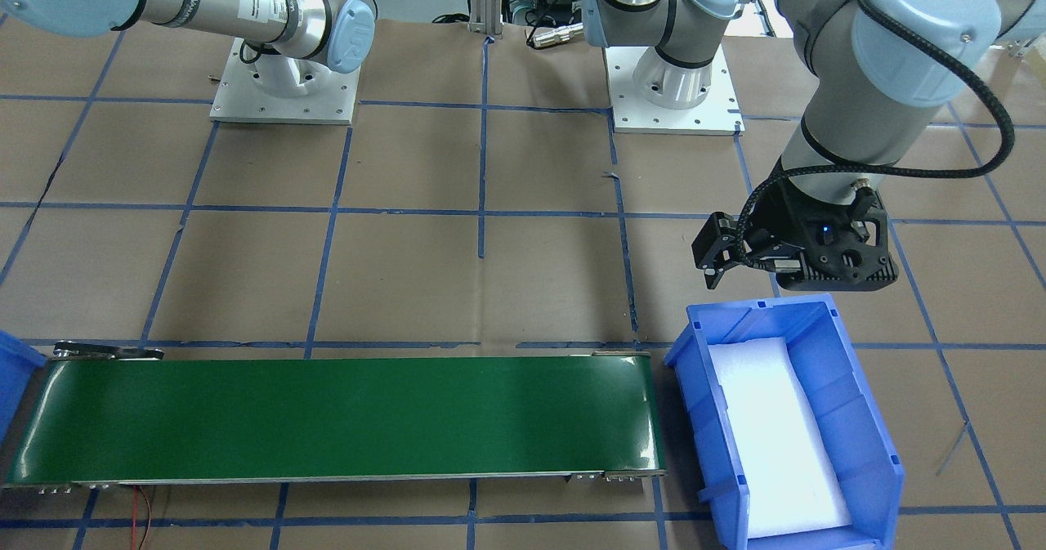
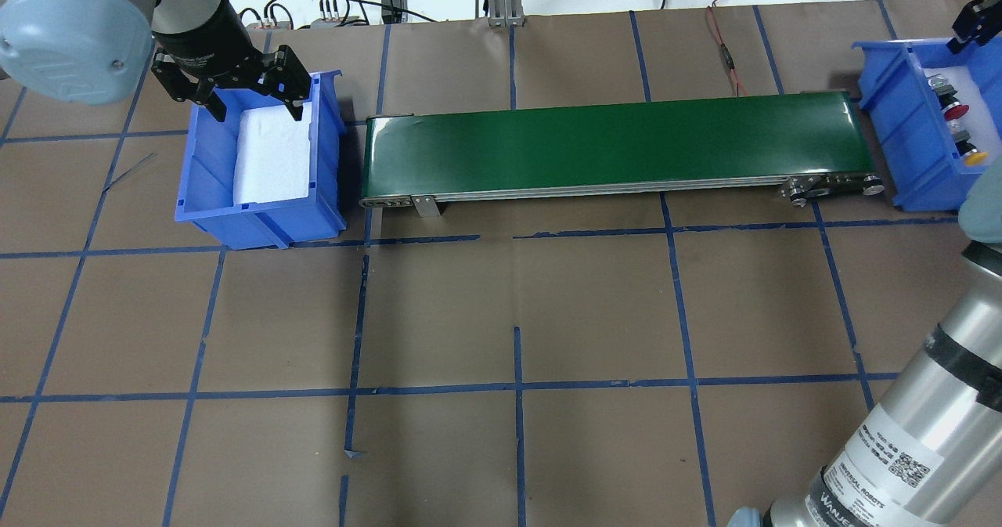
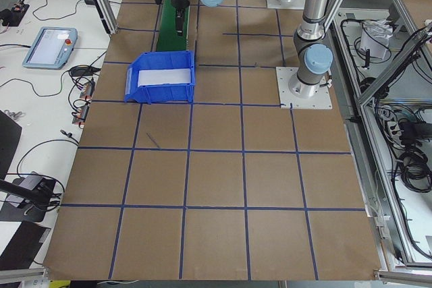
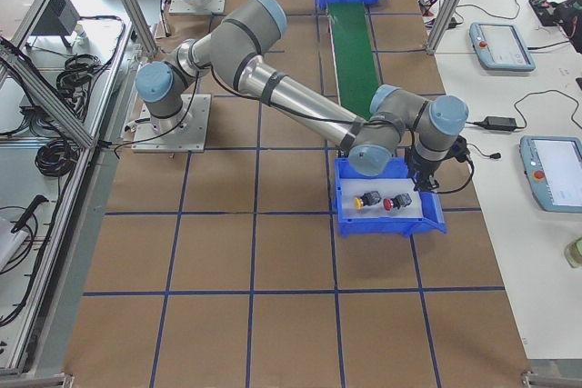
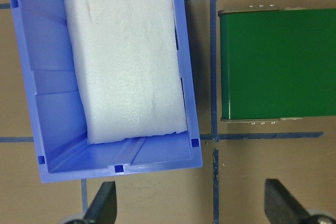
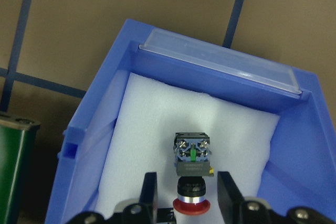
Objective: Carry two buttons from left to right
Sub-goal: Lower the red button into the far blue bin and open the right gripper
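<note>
Nearest in the right-end view, the right claw (image 6: 187, 178) hangs above the right bin (image 4: 391, 224). It is released, fingers spread either side of the red button (image 6: 191, 204) with a gap on both sides, gripping nothing. The red button rests on the foam pad (image 6: 152, 114), with the yellow button (image 4: 367, 199) just beside it on the same pad. Can't tell if the two touch, too small in that view. With both buttons in the right bin the carry looks done, so the step in hand is likely clearing the claw. Go straight up, keep the fingers wide so no pad clips the mushroom cap and drags it, and stay off the bin wall. Further out, the green belt (image 2: 610, 139) runs along the table (image 2: 517, 300). At the far end is the left bin (image 2: 258, 218) with only its foam pad (image 5: 126, 56) inside. The left claw (image 5: 191, 205) hangs above it, spread wide, holding nothing. Count: 2 buttons (1 red, 1 yellow), 2 blue bins, 2 foam pads, 1 belt, 2 claws.
</note>
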`<state>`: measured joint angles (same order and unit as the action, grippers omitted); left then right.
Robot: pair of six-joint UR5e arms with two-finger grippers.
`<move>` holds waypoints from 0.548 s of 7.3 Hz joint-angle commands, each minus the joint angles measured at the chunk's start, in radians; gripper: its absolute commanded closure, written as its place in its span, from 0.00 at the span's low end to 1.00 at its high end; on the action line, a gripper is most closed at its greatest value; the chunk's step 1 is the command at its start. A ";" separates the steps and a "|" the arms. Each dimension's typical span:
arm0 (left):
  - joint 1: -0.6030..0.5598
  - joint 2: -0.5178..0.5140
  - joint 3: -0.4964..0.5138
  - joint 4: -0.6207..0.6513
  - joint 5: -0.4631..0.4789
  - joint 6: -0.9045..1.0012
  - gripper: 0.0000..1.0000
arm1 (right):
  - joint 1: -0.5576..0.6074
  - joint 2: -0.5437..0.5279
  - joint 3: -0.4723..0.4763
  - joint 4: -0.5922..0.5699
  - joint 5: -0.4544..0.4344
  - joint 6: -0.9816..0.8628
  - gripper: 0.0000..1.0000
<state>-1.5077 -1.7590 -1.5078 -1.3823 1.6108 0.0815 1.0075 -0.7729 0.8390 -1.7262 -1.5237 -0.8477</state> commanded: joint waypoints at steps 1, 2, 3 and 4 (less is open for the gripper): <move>-0.005 -0.008 -0.002 0.000 -0.002 -0.002 0.00 | 0.000 -0.102 0.003 0.085 0.002 -0.002 0.51; -0.005 -0.008 -0.002 0.002 -0.002 0.001 0.00 | 0.032 -0.142 0.008 0.094 0.002 -0.002 0.51; -0.005 -0.008 0.000 0.002 -0.002 0.001 0.00 | 0.108 -0.155 0.003 0.093 0.002 0.010 0.51; -0.005 -0.008 0.000 0.012 -0.002 0.001 0.00 | 0.182 -0.160 0.003 0.079 -0.001 0.047 0.50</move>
<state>-1.5124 -1.7669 -1.5086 -1.3783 1.6092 0.0825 1.1035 -0.9171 0.8429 -1.6396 -1.5225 -0.8332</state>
